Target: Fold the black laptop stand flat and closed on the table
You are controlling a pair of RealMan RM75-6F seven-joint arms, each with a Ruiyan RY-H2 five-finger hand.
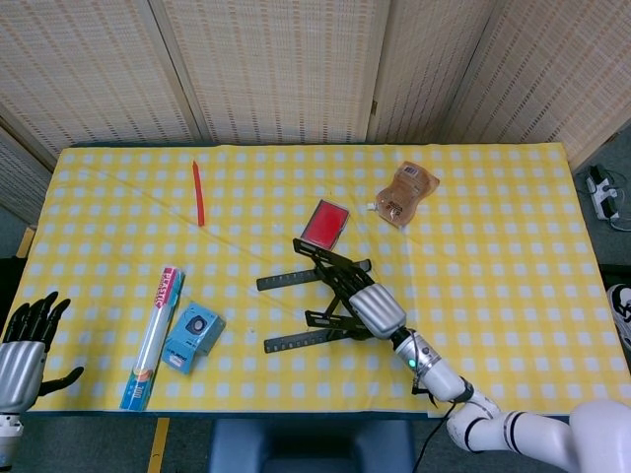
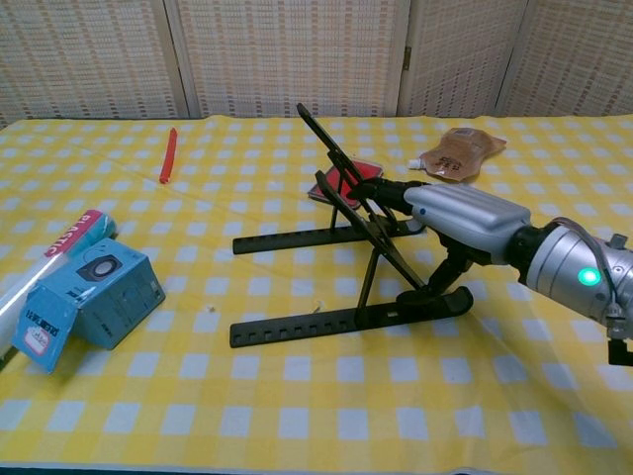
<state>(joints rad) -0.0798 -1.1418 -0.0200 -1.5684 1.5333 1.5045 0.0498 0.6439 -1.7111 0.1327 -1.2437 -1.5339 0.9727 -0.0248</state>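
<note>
Black plastic, the laptop stand (image 1: pixel 320 301) sits near the centre of the frame in the head view, on a surface (image 1: pixel 493 256) covered with a yellow-and-white checked cloth. It is not folded yet — in the chest view its two long notched base rails lie flat on the cloth while the upper support arms rise at a steep angle toward the upper middle of the frame, so the stand is plainly propped open.

The right hand (image 1: pixel 365 299) reaches in from the lower right of the frame and lies over the raised part of the stand. In the chest view its dark fingers (image 2: pixel 381 190) touch the upper support arms and the thumb reaches down toward the near rail. Whether the fingers are truly wrapped around a bar or only pressing against it cannot be made out. The left hand (image 1: pixel 25 345) is at the lower left edge of the head view, off the cloth, fingers spread and holding nothing.

Other things lie apart from the stand: a red flat case (image 1: pixel 324 224) just above it, a brown pouch (image 1: pixel 405 193) toward the upper right, a red stick (image 1: pixel 198 193) toward the upper left, and a blue box (image 1: pixel 192 337) beside a long wrapped roll (image 1: pixel 153 337) at lower left.

As a judgement, the task has barely started — contact with the stand is made, but pushing the raised arms down onto the rails and bringing the two sides together remain to be done.
</note>
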